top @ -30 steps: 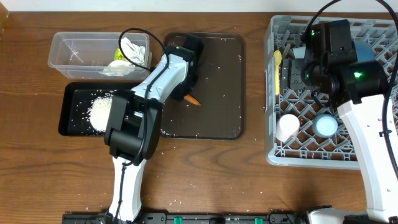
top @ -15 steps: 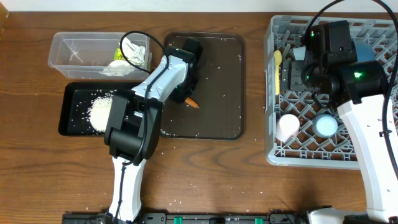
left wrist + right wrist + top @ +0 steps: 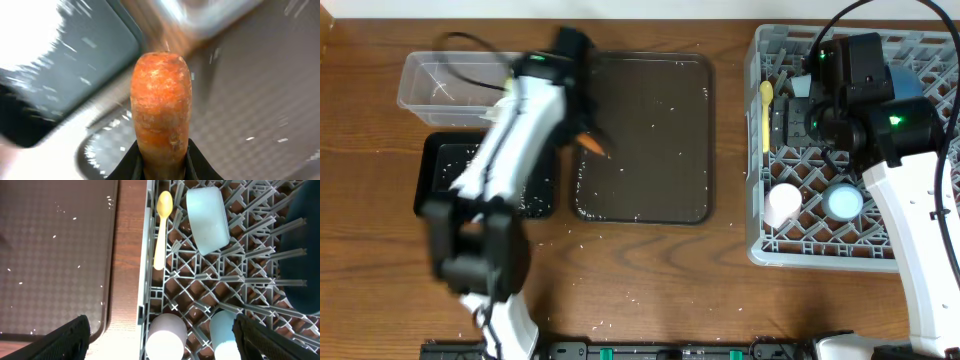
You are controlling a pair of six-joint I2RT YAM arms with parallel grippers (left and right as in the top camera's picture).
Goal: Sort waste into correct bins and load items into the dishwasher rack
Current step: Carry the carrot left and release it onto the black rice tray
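Left gripper (image 3: 161, 164) clamped on the orange carrot stick (image 3: 161, 100), over the middle of the brown serving tray's (image 3: 660, 130) left edge. It should clear the black tray's (image 3: 433, 178) right edge and come low before letting go. Right gripper (image 3: 160, 330) hangs over the dishwasher rack (image 3: 757, 200), jaws apart.
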